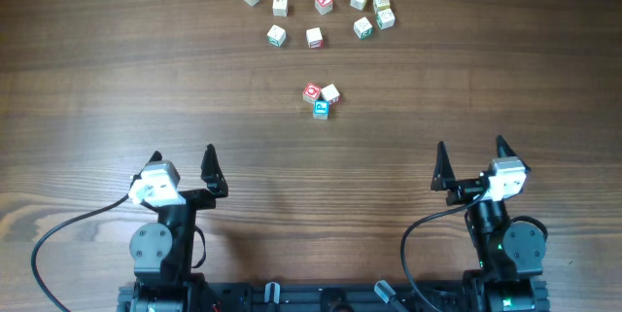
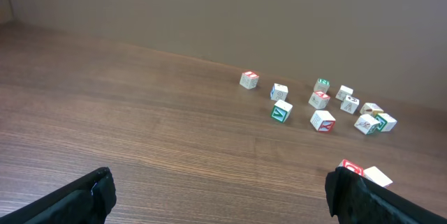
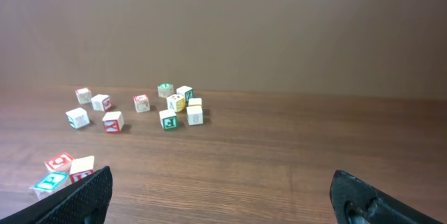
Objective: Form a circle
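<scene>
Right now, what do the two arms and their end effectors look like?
Both arms are black, with round joint housings. The left end effector and the right end effector each have two black, pointed fingers and a white block at the wrist. A thin black cable loops out beside each base.

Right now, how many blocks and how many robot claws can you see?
Blocks: 14
Claws: 2 (left claw, right claw)
Total: 16
</scene>
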Available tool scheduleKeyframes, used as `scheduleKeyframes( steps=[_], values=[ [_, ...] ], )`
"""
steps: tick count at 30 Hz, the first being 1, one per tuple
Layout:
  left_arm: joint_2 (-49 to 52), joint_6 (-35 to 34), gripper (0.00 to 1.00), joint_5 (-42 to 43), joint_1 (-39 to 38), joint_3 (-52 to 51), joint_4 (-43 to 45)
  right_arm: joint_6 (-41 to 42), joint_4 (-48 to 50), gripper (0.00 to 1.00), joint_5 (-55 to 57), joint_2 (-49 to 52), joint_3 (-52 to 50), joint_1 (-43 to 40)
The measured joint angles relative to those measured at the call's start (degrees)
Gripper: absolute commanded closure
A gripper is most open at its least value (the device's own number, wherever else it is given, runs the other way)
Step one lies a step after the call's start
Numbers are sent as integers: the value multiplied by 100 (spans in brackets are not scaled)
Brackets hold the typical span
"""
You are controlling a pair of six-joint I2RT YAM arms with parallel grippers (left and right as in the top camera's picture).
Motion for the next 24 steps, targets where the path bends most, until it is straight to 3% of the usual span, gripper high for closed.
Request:
scheduleKeyframes(
  steps=[24],
  values=[
    [0, 0, 0, 0, 0, 0, 0, -122, 2, 1, -13, 0, 0, -7]
  ],
)
